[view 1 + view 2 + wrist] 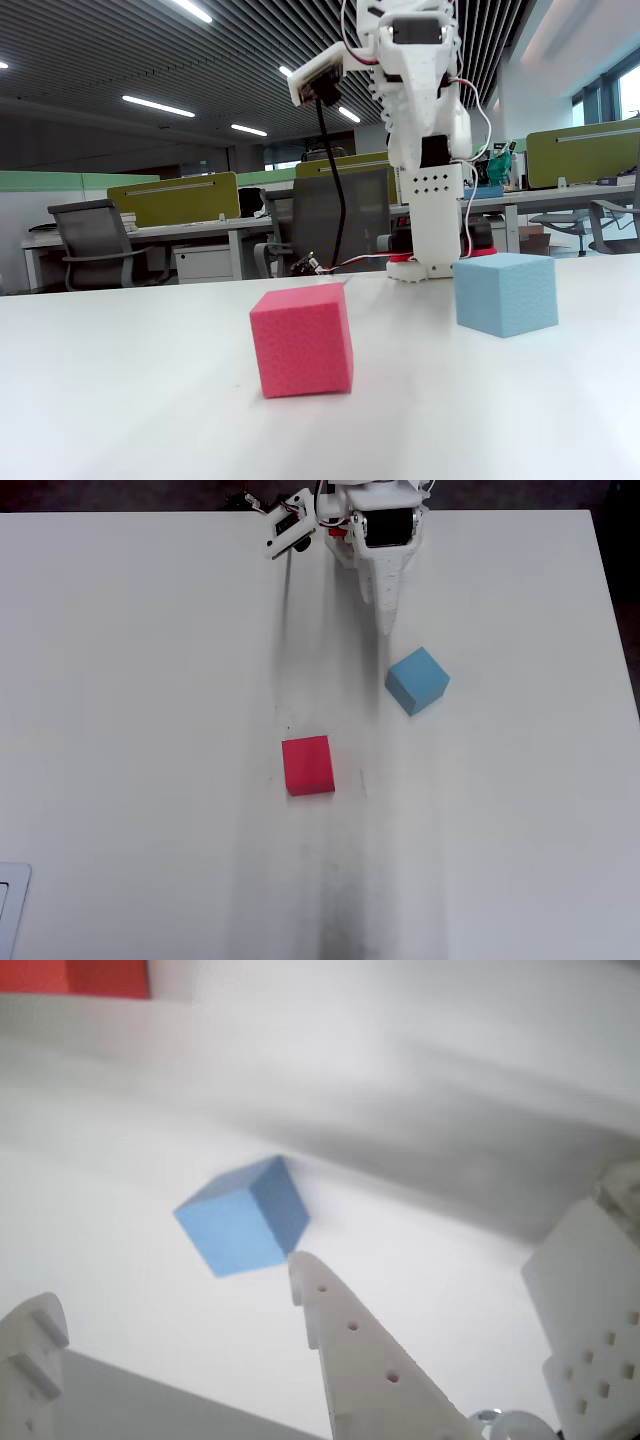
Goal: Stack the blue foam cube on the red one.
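The wrist view is blurred. One blue foam cube (417, 680) lies toward the worktop's (150, 730) far right; one red one (308, 765) sits mid-worktop, well apart. The gripper (170, 1305) – fingers spread, empty – hovers short of blue.

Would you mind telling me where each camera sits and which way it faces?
Wrist view: rides on the arm, looks down past the gripper at the blue foam cube.
Fixed view: sits low at table height, faces the arm beyond the red cube.
Overhead view: looks straight down on the table; arm at top edge.
All three share the blue cube.
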